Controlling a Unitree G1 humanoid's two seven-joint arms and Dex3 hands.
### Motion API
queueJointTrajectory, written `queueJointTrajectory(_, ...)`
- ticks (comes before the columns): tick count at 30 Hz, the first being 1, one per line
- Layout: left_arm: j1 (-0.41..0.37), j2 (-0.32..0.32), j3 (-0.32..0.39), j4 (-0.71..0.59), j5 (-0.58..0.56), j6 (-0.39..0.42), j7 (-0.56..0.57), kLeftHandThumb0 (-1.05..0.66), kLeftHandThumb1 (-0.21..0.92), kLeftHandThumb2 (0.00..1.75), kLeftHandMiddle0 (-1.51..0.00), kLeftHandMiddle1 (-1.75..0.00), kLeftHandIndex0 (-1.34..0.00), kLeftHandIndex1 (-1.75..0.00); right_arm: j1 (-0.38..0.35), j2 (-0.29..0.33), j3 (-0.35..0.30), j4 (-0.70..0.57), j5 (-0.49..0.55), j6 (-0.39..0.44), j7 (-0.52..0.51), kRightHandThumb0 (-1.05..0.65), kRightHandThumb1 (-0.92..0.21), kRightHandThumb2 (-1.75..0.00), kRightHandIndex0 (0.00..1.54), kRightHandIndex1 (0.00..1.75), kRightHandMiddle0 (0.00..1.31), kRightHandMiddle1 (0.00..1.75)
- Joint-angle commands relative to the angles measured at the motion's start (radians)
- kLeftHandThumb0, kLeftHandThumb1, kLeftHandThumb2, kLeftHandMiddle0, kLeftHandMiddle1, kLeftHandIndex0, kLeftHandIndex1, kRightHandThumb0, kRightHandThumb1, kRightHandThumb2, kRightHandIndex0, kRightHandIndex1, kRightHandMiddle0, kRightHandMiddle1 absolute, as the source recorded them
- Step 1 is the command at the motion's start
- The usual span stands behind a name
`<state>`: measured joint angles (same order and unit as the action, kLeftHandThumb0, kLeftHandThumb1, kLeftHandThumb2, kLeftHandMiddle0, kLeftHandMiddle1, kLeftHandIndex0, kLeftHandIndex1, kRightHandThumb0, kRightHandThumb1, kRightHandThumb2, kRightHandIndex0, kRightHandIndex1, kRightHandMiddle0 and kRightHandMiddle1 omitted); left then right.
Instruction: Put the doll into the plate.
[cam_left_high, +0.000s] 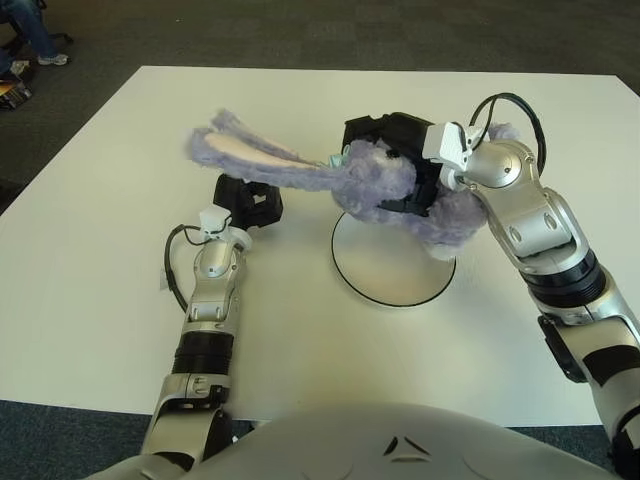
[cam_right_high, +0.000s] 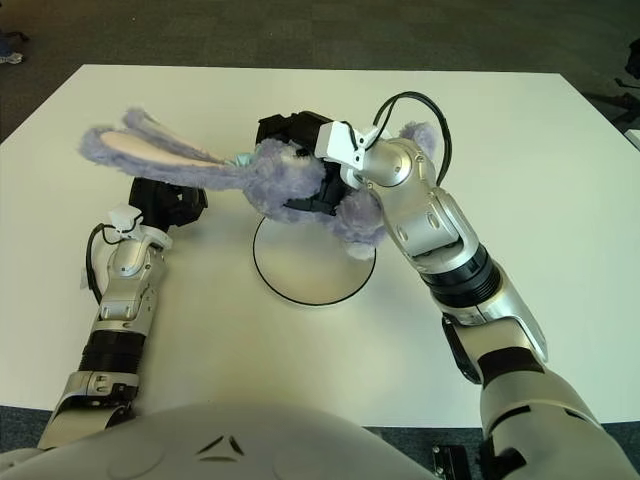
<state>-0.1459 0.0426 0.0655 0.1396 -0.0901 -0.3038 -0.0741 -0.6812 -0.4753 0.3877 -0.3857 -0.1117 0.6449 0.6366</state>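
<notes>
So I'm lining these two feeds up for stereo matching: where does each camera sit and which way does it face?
Left eye view: on the head, facing forward and down at the white table; both arms and the torso's top show.
Right eye view: same head, slightly to the right, same aim, same body parts.
Shared: the right hand gripping the purple doll over the plate, and the left hand left of the plate.

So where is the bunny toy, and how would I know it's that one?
Look at the big white table, then the round white plate near its middle. Just above the plate's far edge, the right robot hand grips the doll: fluffy, purple, with long floppy ears stretching left. Nothing else there is furry; the left robot hand is black.
</notes>
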Motion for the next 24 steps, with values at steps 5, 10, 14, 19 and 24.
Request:
queueJointTrajectory(5,0.041,-0.003,0.003,0.017,0.003,0.014,0.002,-0.41,0.55,1.02,-1.07,-1.75,-0.43,-1.75,-0.043,-0.042,0.009,0.02,-0.031,-0.064,0.052,-0.01,-0.22,-1.41,0.72,1.66,0.44,1.74)
queueJointTrajectory(10,0.04,-0.002,0.003,0.016,0.006,0.016,0.004,-0.41,0.55,1.02,-1.08,-1.75,-0.43,-1.75,-0.047,-0.044,-0.002,0.029,-0.023,-0.064,0.08,0.0,-0.31,-1.3,0.54,1.7,0.49,1.71)
queueJointTrajectory(14,0.039,-0.002,0.002,0.018,0.009,0.018,0.006,-0.41,0.55,1.02,-1.09,-1.75,-0.43,-1.75,-0.05,-0.049,-0.006,0.039,-0.017,-0.072,0.104,0.22,-0.35,-1.17,0.6,1.61,0.27,1.64)
queueJointTrajectory(19,0.039,-0.001,0.002,0.018,0.009,0.017,0.006,-0.41,0.55,1.02,-1.09,-1.75,-0.43,-1.75,-0.047,-0.03,-0.026,0.046,0.015,-0.042,0.123,0.41,-0.38,-1.08,0.68,1.52,0.04,1.54)
queueJointTrajectory(24,0.038,-0.001,0.001,0.022,0.011,0.01,0.006,-0.41,0.55,1.02,-1.1,-1.75,-0.43,-1.75,-0.053,-0.032,-0.034,0.047,0.035,-0.024,0.143,0.44,-0.36,-1.08,0.7,1.5,0.01,1.41)
